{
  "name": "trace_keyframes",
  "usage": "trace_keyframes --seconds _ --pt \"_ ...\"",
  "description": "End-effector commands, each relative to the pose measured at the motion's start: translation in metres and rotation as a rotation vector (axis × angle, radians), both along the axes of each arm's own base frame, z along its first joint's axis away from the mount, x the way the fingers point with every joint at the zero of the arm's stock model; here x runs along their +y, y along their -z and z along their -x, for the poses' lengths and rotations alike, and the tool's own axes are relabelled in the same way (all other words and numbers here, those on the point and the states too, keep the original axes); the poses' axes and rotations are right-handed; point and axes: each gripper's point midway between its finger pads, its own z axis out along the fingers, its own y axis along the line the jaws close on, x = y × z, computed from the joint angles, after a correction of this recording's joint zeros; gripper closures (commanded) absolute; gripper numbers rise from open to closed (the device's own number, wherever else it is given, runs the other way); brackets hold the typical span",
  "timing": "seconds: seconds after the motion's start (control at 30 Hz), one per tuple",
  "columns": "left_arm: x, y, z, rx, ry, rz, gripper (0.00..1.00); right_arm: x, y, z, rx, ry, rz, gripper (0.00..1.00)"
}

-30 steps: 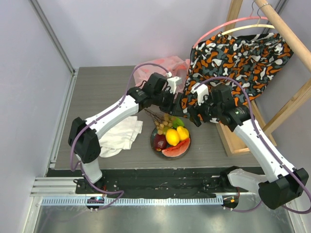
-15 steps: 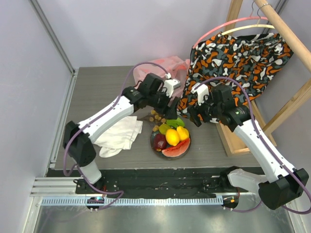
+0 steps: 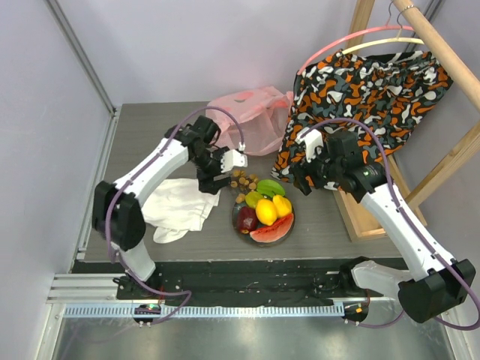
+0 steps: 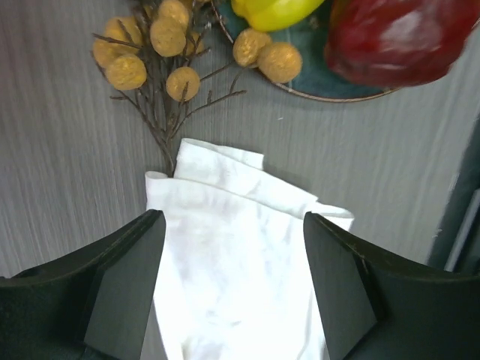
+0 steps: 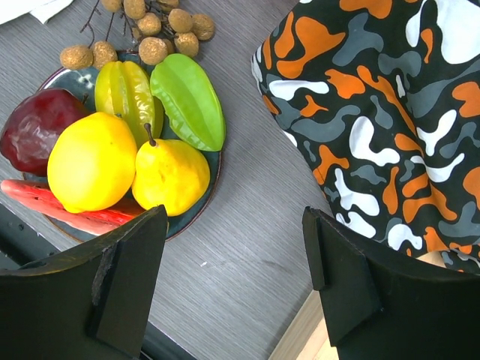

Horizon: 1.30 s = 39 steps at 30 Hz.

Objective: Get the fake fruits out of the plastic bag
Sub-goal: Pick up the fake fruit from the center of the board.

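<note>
The pink plastic bag (image 3: 251, 120) lies at the back of the table, apart from both grippers. A dark plate (image 3: 289, 222) holds a dark red apple (image 3: 247, 219), a yellow lemon (image 3: 266, 211), a pear (image 3: 282, 205), green and yellow starfruit (image 3: 271, 187) and a watermelon slice (image 3: 270, 234). The grape bunch (image 3: 244, 181) lies at the plate's far left rim, its twigs on the table (image 4: 154, 52). My left gripper (image 3: 212, 182) is open and empty over the white cloth (image 4: 232, 219). My right gripper (image 5: 234, 217) is open and empty over bare table, right of the plate (image 5: 212, 169).
A white cloth (image 3: 180, 206) lies left of the plate. An orange-black patterned fabric (image 3: 360, 82) hangs from hangers on a wooden rack at the right and reaches down beside my right gripper (image 3: 298, 182). A grey wall stands at the left.
My left gripper has swung left, from above the plate's far side to over the white cloth. The grape bunch now lies by the plate rim. The right arm has not moved.
</note>
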Motion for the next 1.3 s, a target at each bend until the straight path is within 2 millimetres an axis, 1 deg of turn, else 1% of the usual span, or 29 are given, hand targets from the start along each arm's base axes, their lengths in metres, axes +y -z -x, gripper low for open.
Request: trace_keyframes --seconds 0.0,0.03,0.07,0.13,0.17,0.2,0.23,0.27,0.3,0.33,0.37,0.5,0.53,0.57,0.6,0.67,0.7,0.73,0.77,0.93,1.13,1.23,1.27 --pt "0.0 0.024 -0.026 -0.062 0.144 -0.07 0.22 0.001 -0.012 -0.007 -0.038 0.007 -0.025 0.2" --pt "-0.003 0.03 -0.033 -0.065 0.149 -0.071 0.22 0.001 -0.011 -0.007 -0.034 0.008 -0.023 0.2" --pt "-0.004 0.034 -0.035 -0.062 0.158 -0.071 0.23 -0.001 -0.011 -0.007 -0.031 0.016 -0.024 0.2" --pt "-0.008 0.034 -0.04 -0.057 0.163 -0.066 0.24 -0.002 -0.009 -0.008 -0.028 0.019 -0.023 0.2" --pt "-0.009 0.041 -0.042 -0.035 0.159 -0.074 0.24 -0.002 -0.008 -0.008 -0.022 0.019 -0.026 0.2" --pt "-0.009 0.042 -0.042 -0.024 0.153 -0.08 0.25 -0.001 -0.008 -0.008 -0.02 0.018 -0.027 0.2" --pt "-0.012 0.039 -0.048 -0.032 0.153 -0.078 0.25 -0.001 -0.007 -0.009 -0.017 0.017 -0.028 0.2" --pt "-0.013 0.044 -0.049 -0.014 0.144 -0.083 0.27 -0.002 -0.006 -0.009 -0.011 0.02 -0.028 0.19" --pt "-0.013 0.044 -0.05 -0.008 0.138 -0.087 0.28 -0.001 -0.006 -0.011 -0.012 0.021 -0.03 0.19" --pt "-0.015 0.041 -0.054 -0.016 0.133 -0.083 0.28 -0.001 -0.006 -0.012 -0.008 0.023 -0.032 0.19" --pt "-0.016 0.043 -0.054 -0.002 0.121 -0.082 0.28 -0.001 -0.005 -0.012 -0.004 0.024 -0.032 0.19" --pt "-0.022 0.039 -0.059 -0.01 0.104 -0.078 0.28 -0.003 -0.002 -0.014 0.008 0.034 -0.039 0.19" --pt "-0.024 0.04 -0.058 -0.008 0.11 -0.083 0.29 -0.002 0.0 -0.015 0.014 0.034 -0.04 0.19" --pt "-0.027 0.034 -0.058 -0.011 0.116 -0.087 0.29 -0.003 0.0 -0.015 0.015 0.036 -0.043 0.19" --pt "-0.029 0.038 -0.058 0.004 0.122 -0.097 0.3 -0.002 0.0 -0.016 0.016 0.037 -0.044 0.19" --pt "-0.032 0.033 -0.056 0.013 0.134 -0.104 0.32 -0.003 -0.001 -0.017 0.014 0.04 -0.045 0.19" --pt "-0.033 0.038 -0.054 0.032 0.149 -0.113 0.32 -0.003 0.0 -0.017 0.015 0.041 -0.043 0.19" --pt "-0.036 0.037 -0.051 0.035 0.169 -0.12 0.34 -0.005 0.0 -0.018 0.016 0.045 -0.042 0.19" --pt "-0.035 0.039 -0.047 0.053 0.183 -0.133 0.35 -0.005 0.001 -0.018 0.017 0.045 -0.041 0.19" --pt "-0.042 0.047 -0.04 0.044 0.215 -0.194 0.4 -0.005 0.002 -0.018 0.023 0.05 -0.044 0.19" --pt "-0.044 0.055 -0.041 0.038 0.18 -0.255 0.4 -0.003 -0.001 -0.018 0.024 0.048 -0.056 0.19" --pt "-0.046 0.059 -0.046 0.031 0.136 -0.261 0.4 0.0 -0.001 -0.018 0.034 0.046 -0.069 0.19" --pt "-0.043 0.063 -0.049 0.025 0.12 -0.289 0.4 0.0 -0.001 -0.018 0.037 0.049 -0.075 0.19"
